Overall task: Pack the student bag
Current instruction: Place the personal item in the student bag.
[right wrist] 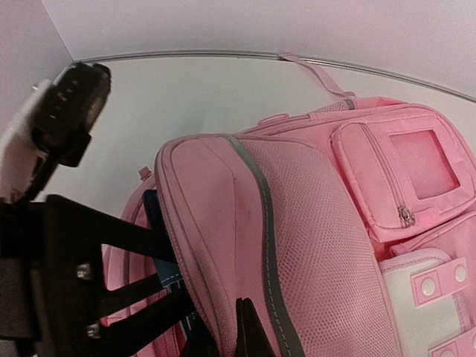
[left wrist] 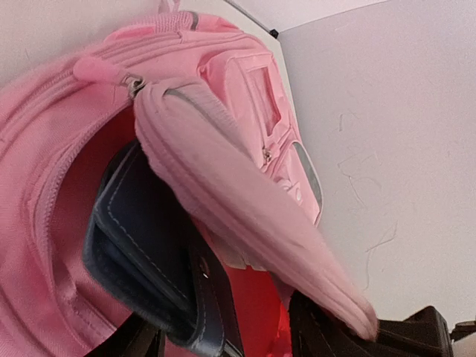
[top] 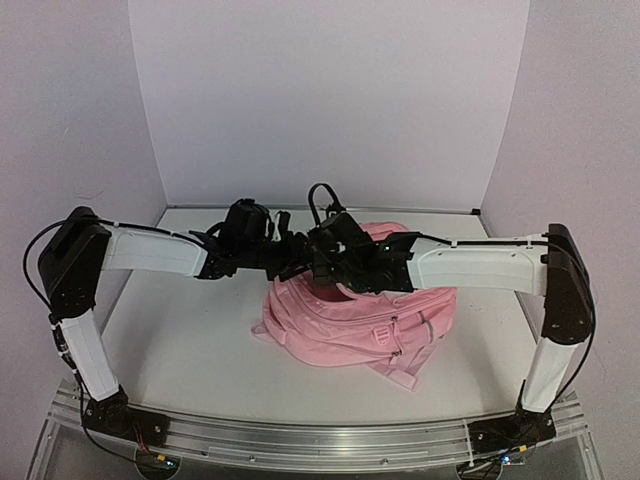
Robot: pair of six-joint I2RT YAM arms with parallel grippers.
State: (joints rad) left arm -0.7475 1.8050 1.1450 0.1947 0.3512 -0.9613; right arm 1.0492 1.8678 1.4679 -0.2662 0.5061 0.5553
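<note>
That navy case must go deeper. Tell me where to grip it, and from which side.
Grip the navy case by its protruding stitched end, pinching across its flat faces, from the open mouth of the student bag. Its far end sits inside under the lifted flap, so only that end looks reachable.

A white desk [top: 190, 340] sits enclosed by a pale back wall [top: 330, 100], a left side wall [top: 60, 100] and a right side wall [top: 590, 100]. An aluminium rail [top: 320, 437] runs along the desk's near edge, with small lights glowing near each end.
</note>
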